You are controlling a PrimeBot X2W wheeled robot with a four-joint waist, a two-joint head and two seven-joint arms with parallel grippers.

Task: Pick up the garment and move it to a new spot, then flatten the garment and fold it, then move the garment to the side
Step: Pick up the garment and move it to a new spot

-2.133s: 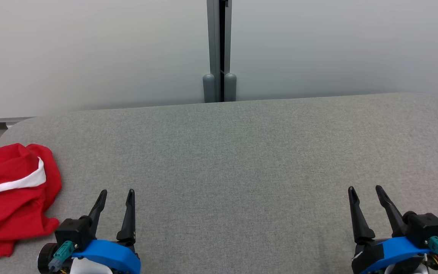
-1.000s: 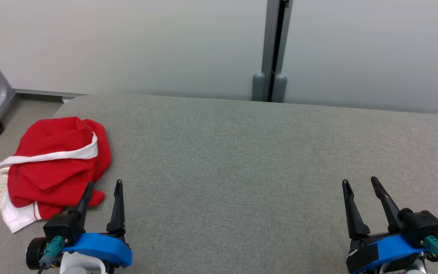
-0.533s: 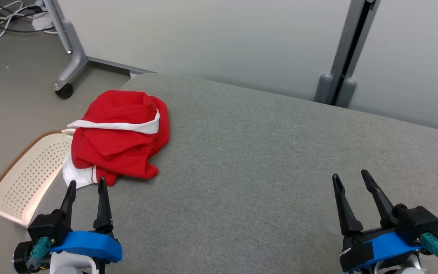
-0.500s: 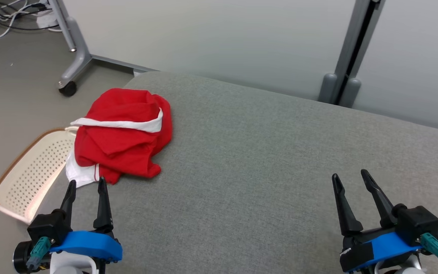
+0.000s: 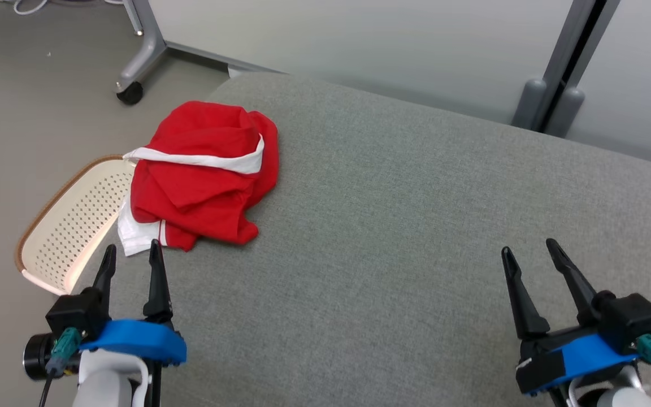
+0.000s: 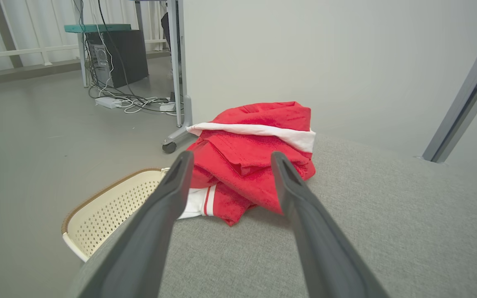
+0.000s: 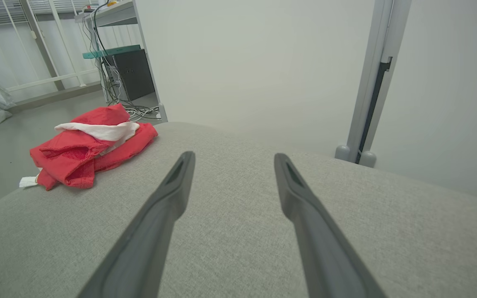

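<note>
Your left end effector (image 5: 133, 246) is spread and empty, its tips just short of the crumpled red garment (image 5: 207, 181), which lies straight ahead of it at the worktop's (image 5: 393, 226) corner. Folds hide the garment's shape. To that end effector's left, the worktop edge cuts off part of a perforated basket (image 5: 48, 208). Your right end effector (image 5: 529, 246), also spread and empty, sits well apart from the garment.

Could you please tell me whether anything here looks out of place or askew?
Yes: the red garment lies crumpled in a heap at the left corner of the grey cushioned surface, its white hem at the edge by the cream perforated basket. Nothing else stands out.
</note>
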